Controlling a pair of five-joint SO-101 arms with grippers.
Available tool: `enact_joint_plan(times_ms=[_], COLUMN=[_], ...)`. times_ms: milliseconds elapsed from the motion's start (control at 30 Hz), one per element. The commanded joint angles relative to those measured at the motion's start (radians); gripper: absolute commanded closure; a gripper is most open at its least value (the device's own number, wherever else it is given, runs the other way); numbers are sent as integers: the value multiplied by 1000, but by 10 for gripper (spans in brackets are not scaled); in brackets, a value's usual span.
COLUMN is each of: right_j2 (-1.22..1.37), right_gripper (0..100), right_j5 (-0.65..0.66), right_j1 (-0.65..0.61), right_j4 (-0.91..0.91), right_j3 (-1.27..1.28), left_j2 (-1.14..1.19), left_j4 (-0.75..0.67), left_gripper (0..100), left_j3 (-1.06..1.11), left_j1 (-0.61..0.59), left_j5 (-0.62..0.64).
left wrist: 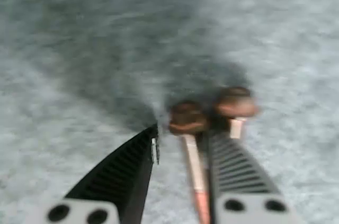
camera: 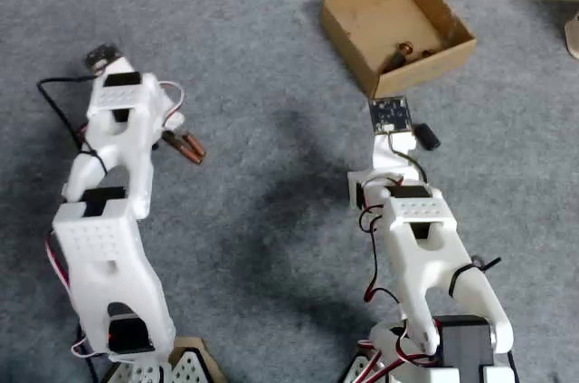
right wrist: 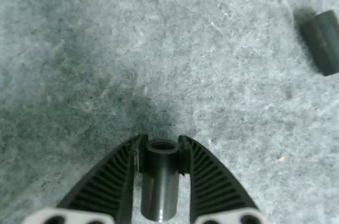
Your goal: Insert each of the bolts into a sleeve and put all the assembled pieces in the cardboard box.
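Two copper-headed bolts (camera: pixel 185 146) lie side by side on the grey carpet by the left arm. In the left wrist view my left gripper (left wrist: pixel 183 136) is open, with one bolt (left wrist: pixel 189 119) lying between its fingers against one finger, and the other bolt (left wrist: pixel 235 102) just outside that finger. My right gripper (right wrist: pixel 160 147) is shut on a black sleeve (right wrist: pixel 159 179), held with its bore pointing away from the wrist. A second black sleeve (right wrist: pixel 323 41) lies loose on the carpet (camera: pixel 427 137) beside the right arm. The cardboard box (camera: pixel 348 34) stands at the back right.
Inside the box lie two assembled pieces (camera: pixel 403 55) with copper heads. The right arm's wrist board (camera: pixel 391 114) sits just in front of the box. Open carpet (camera: pixel 271 175) stretches between the two arms.
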Motion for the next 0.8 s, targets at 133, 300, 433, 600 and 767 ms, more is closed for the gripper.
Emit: enact_joint_plan(times_ms=[133,300,433,600,767], right_j2=[-53,-62,-186,-466,-670], right_gripper=[994,994,994,994,994], right_j5=[14,11,6,6,8], right_j1=[-7,-7,-8,-15,-58], right_j4=[-18,-19,-41,-154,-166], right_j3=[-1,-1,85,303,441], left_j2=[-1,-27,-107,-294,-533], left_j4=[77,212,236,233,95], left_gripper=[995,995,995,996,996], left_j3=[-45,-107,-77,68,294], left_j1=[87,122,124,150,189], left_j5=[-161,-187,-201,-204,-241])
